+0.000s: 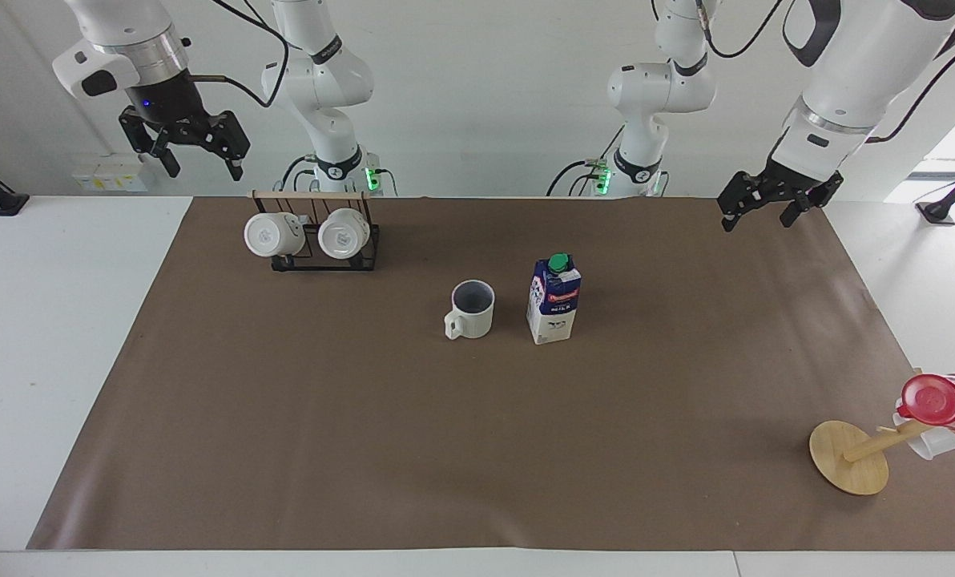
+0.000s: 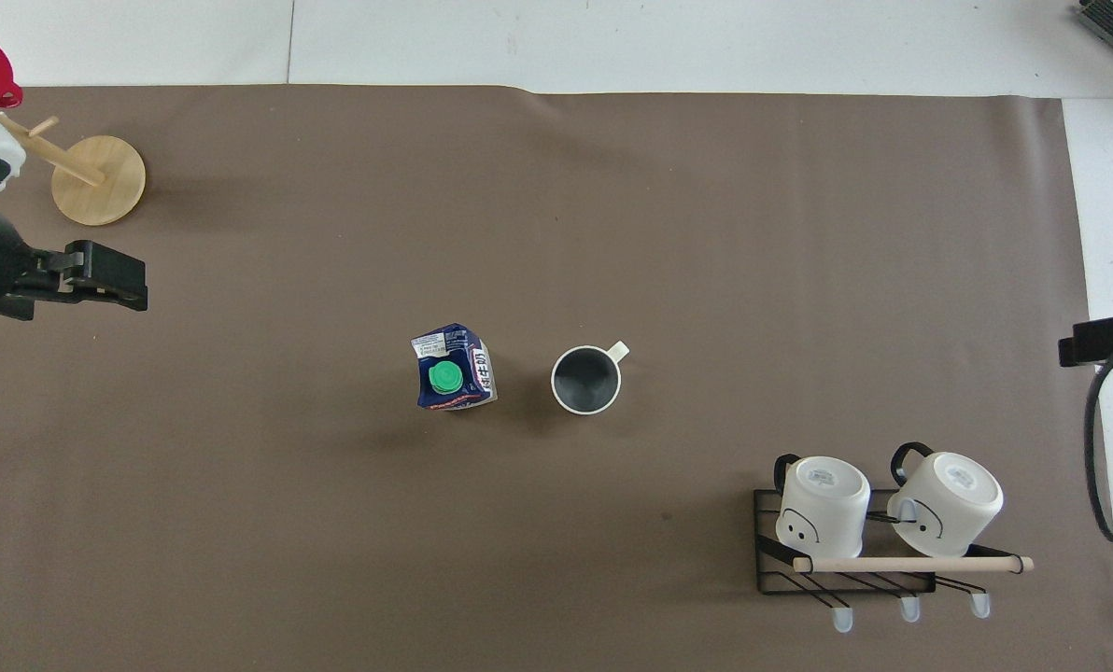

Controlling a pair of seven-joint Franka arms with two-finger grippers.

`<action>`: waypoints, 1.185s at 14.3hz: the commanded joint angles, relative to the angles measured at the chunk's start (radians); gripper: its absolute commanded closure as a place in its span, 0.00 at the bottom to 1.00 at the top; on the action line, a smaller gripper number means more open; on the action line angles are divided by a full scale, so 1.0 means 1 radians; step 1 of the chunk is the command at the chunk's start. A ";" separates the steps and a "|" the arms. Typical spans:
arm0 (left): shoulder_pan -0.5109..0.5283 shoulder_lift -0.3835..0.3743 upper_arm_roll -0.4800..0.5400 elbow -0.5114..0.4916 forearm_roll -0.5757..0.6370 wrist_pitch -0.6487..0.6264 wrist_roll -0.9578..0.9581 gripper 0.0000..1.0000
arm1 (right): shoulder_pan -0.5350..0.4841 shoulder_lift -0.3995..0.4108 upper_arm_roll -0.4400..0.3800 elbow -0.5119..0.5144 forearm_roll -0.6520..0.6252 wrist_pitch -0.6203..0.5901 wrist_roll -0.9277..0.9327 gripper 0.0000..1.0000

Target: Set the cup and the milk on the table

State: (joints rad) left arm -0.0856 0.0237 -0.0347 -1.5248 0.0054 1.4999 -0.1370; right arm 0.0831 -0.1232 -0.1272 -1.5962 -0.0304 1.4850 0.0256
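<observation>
Two task items: both upright on the brown paper-like sheet, side by side near the middle of the wide white table [image 1: 61, 336].
Cup: small cream-beige ribbed mug [image 1: 472, 309] with loop handle and grey-lavender inside, just beside the carton, on the side toward my right arm's end; not touching it.
Milk: tall dark-blue and white gable-top carton [image 1: 554, 300] with green round cap and red label band; nothing grips it.
My left gripper [image 1: 771, 203]: raised over the middle of the sheet's edge at my left arm's end, well apart from the carton; fingers spread wide, holding nothing.
My right gripper [image 1: 197, 152]: waits high by the middle of the sheet's edge at my right arm's end; fingers spread wide, holding nothing.
Black wire rack [image 1: 324, 244]: by the robots' edge, carries two black-handled white mugs [image 1: 273, 234] on their sides.
Tilted wooden peg stand [image 1: 850, 457]: near the corner away from the robots, my left arm's end; carries a red translucent cup [image 1: 944, 401].
</observation>
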 commanded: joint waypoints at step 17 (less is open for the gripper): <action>0.009 -0.025 0.018 0.020 -0.010 -0.014 0.097 0.00 | -0.009 -0.006 0.009 -0.001 0.023 -0.008 -0.019 0.00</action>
State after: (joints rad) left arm -0.0853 0.0031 -0.0171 -1.5123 0.0047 1.4948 -0.0681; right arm 0.0847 -0.1232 -0.1234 -1.5962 -0.0234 1.4850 0.0256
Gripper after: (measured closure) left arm 0.000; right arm 0.000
